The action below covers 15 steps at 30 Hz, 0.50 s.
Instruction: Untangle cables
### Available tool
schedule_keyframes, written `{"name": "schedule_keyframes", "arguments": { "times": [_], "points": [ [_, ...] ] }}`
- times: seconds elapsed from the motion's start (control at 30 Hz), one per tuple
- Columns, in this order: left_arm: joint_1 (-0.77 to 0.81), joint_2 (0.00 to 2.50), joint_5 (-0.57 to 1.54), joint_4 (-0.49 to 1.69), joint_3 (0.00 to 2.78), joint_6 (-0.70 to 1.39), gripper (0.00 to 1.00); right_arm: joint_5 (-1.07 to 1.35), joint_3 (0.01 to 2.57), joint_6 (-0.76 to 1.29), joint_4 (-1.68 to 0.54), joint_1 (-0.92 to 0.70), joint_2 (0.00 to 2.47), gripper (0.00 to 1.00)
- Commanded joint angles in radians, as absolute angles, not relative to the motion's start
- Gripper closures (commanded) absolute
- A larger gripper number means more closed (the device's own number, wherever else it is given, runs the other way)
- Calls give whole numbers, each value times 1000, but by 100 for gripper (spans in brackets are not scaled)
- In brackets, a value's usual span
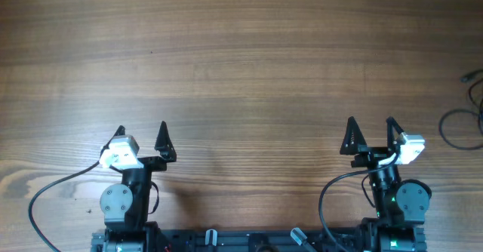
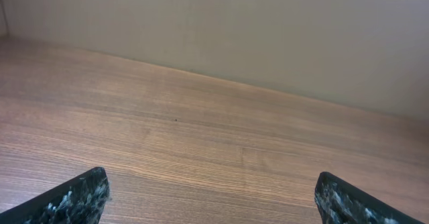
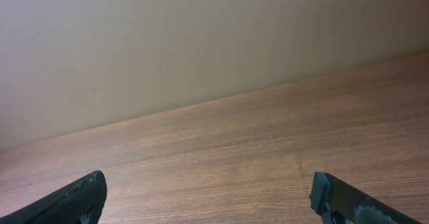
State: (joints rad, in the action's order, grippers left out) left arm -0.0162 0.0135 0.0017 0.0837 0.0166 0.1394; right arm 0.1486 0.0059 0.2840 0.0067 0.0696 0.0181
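Dark cables (image 1: 469, 109) lie at the far right edge of the wooden table in the overhead view, partly cut off by the frame; a loop and a strand show. My left gripper (image 1: 142, 129) is open and empty near the front left of the table, far from the cables. My right gripper (image 1: 370, 122) is open and empty at the front right, left of the cables and apart from them. Both wrist views show only bare wood between the open fingers (image 2: 211, 184) (image 3: 208, 184); no cable shows there.
The wooden table (image 1: 241, 63) spans the overhead view. The arm bases and their own black cables (image 1: 45, 195) sit along the front edge. A pale wall (image 3: 201, 36) rises behind the table's far edge in the wrist views.
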Motion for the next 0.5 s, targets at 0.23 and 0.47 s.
{"name": "schedule_keyframes", "arguments": {
  "times": [0.23, 0.47],
  "points": [
    [-18, 4, 22, 84, 10, 116, 0, 154, 6, 291, 10, 65, 5, 0],
    [-18, 4, 22, 84, 10, 116, 0, 154, 5, 290, 10, 65, 5, 0]
  ]
}}
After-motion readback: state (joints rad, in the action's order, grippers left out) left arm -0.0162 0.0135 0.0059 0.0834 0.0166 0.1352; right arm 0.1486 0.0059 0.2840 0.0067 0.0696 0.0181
